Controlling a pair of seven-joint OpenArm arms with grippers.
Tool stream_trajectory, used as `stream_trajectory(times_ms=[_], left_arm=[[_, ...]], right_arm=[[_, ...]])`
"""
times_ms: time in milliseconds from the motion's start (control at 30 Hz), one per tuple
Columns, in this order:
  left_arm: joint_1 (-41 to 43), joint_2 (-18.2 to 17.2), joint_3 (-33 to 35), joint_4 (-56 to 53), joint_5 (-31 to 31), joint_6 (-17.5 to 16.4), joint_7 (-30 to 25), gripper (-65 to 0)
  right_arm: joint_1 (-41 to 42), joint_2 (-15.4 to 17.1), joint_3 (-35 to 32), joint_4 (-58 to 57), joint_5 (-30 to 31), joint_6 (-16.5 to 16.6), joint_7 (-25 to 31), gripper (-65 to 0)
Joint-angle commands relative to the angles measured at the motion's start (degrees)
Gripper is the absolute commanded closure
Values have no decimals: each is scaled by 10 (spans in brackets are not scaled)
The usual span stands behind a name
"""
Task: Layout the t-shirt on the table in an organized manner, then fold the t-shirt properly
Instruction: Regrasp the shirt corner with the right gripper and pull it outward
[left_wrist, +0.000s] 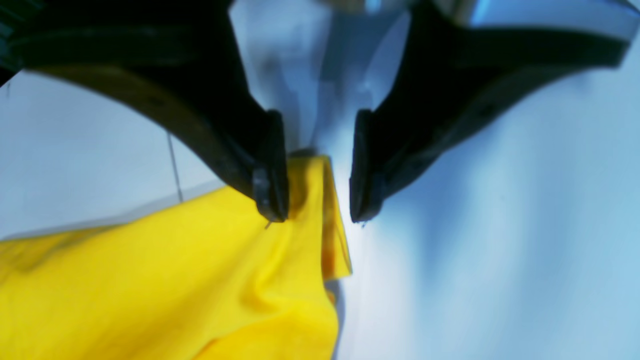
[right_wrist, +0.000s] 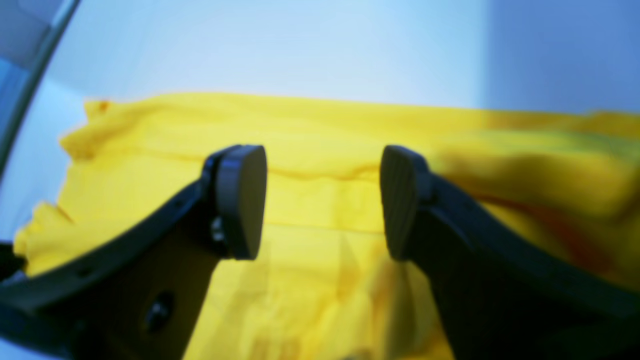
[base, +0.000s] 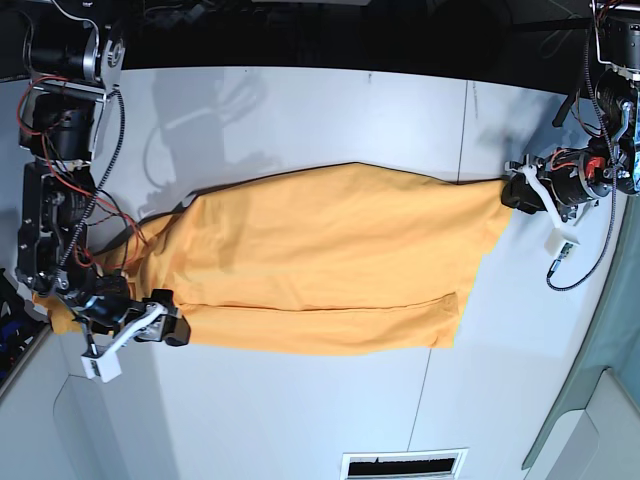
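The t-shirt (base: 320, 262) lies spread across the middle of the white table (base: 300, 410), plain side up, stretched lengthwise between the two arms, with a fold line running near its lower edge in the base view. The left hand (left_wrist: 317, 200) stands with its jaws apart at the shirt's corner toward the table's right edge; one finger (left_wrist: 272, 170) is above the cloth, the other is clear of it, and nothing is clamped. The right hand (right_wrist: 322, 200) is spread wide over the shirt's opposite end near the table's left edge, holding nothing.
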Motion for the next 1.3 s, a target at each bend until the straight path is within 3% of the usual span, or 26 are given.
stream_trajectory(times_ms=[0, 100, 200, 300, 600, 800, 1100, 1267], left_arm=[[-9, -10, -4, 8, -8, -5, -9, -245], [-10, -10, -4, 8, -8, -5, -9, -245], [-10, -10, -4, 8, -7, -5, -8, -245], [-6, -12, -4, 8, -8, -5, -7, -245], [8, -23, -5, 8, -47, -22, -6, -245], [9, -23, -5, 8, -46, -22, -7, -245], [9, -23, -5, 8, -46, -22, -7, -245], [9, -23, -5, 8, -46, -22, -9, -245]], right_arm=[[19, -3, -19, 8, 2, 3, 3, -358], [21, -6, -75, 8, -2, -12, -9, -358], [16, -4, -83, 10, -2, -18, -16, -358], [-9, 1, -51, 35, 3, -18, -16, -358], [-124, 3, 132, 130, 3, 4, -5, -358], [-169, 27, 143, 102, -12, -1, 80, -357], [-119, 29, 139, 7, -22, -5, 108, -355], [-110, 29, 137, 1, -17, 5, 108, -167]])
